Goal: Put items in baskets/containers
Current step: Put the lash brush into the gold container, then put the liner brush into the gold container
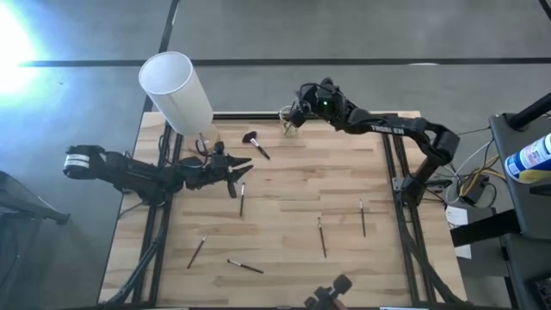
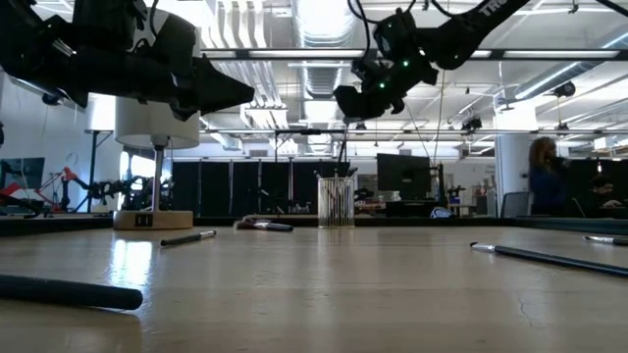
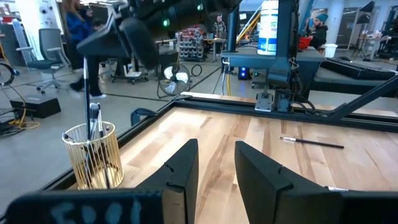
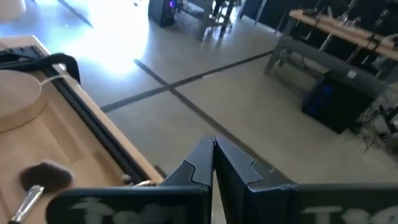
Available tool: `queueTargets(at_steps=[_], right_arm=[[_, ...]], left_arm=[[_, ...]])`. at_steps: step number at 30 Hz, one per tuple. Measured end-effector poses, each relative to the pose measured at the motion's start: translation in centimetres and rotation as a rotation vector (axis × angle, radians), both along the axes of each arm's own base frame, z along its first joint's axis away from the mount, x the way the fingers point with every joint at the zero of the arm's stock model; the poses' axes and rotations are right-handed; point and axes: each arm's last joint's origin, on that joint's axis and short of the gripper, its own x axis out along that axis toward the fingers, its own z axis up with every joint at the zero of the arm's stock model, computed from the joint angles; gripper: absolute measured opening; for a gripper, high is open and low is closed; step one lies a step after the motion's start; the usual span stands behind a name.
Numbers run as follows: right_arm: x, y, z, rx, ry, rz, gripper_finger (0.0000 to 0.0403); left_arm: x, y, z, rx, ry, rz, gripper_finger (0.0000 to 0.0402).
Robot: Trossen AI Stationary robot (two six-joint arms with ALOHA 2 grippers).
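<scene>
The gold wire cup (image 1: 291, 127) stands near the table's far edge and has several brushes in it (image 3: 93, 155) (image 2: 336, 203). My right gripper (image 1: 294, 109) hovers just above it, shut on a thin dark brush (image 3: 86, 93). My left gripper (image 1: 240, 168) is open and holds nothing above the table's left middle (image 3: 216, 165). A bushy-headed brush (image 1: 256, 144) lies flat between the two grippers. Several more brushes lie flat across the near half, for instance one (image 1: 243, 199) just beside the left gripper and another (image 1: 322, 236) to the right. My right gripper pinches the thin brush at its upper end (image 3: 85, 62) between the two fingers, coming mostly from the side. The brush hangs upright below the fingers, and its lower end (image 3: 88, 134) is down inside the cup among the other brushes. The right wrist view hides the contact behind the fingers.
A big white cylinder (image 1: 176, 90) on a round wooden base (image 2: 152, 220) stands at the far left corner, close behind my left arm. A black rail (image 1: 258, 114) runs along the far edge. More brushes (image 1: 362, 217) (image 1: 245, 266) (image 1: 196, 251) lie scattered. People move in the room beyond.
</scene>
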Motion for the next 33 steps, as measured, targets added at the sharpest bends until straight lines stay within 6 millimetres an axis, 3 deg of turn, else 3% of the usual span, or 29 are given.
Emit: queueTargets(at_steps=[8,14,20,25,30,33], right_arm=[[0.9,-0.8,-3.0,0.092,0.022,0.006,0.0008],[1.0,-1.1,-3.8,0.126,0.014,-0.012,0.0016],[0.7,-1.0,-3.8,0.153,0.024,-0.03,0.0064],[-0.1,-0.5,-2.4,0.155,0.043,-0.024,0.0099],[-1.5,1.0,-1.2,0.179,0.09,-0.011,0.0087],[-2.3,3.0,-2.1,0.174,0.088,0.026,0.0058]], left_arm=[[0.0,0.0,0.0,0.0,-0.003,0.0,0.0099],[0.0,0.0,0.0,0.002,-0.002,0.0,0.0099],[0.0,0.0,0.0,0.001,-0.002,0.0,0.0099],[0.0,0.0,0.0,0.0,0.003,0.0,0.0099],[0.0,0.0,-0.1,-0.001,0.015,0.0,0.0099],[0.0,0.0,-0.5,-0.004,0.052,-0.001,0.0092]])
